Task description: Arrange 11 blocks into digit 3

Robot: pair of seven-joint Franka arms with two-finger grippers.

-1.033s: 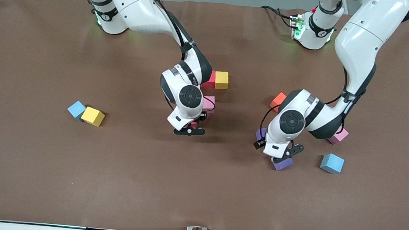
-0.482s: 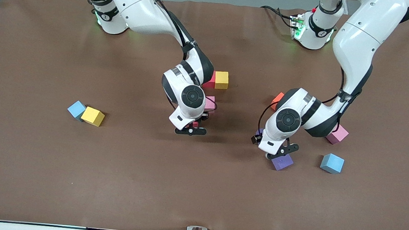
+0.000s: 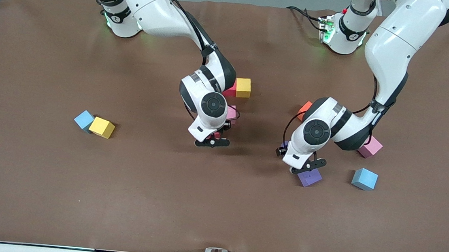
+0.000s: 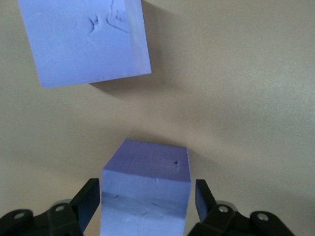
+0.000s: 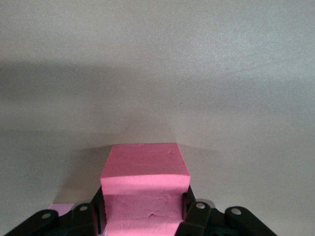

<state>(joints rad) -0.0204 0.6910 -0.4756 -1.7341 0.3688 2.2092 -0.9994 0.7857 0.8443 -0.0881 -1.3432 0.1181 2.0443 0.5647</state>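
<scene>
Gripping a red block (image 5: 145, 196), the right end effector (image 3: 212, 140) hovers; the left end effector (image 4: 147, 206) straddles a purple block (image 4: 147, 189), grip undetermined.

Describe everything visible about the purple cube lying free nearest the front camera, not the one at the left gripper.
The purple cube is a small matte foam block with sharp edges and small dents and creases in its upper face. It sits flat on the brown table, turned askew to the table's edge. It lies clearly apart from the second purple cube, which sits at the left gripper. A light blue cube lies beside it, toward the left arm's end, not touching.
</scene>
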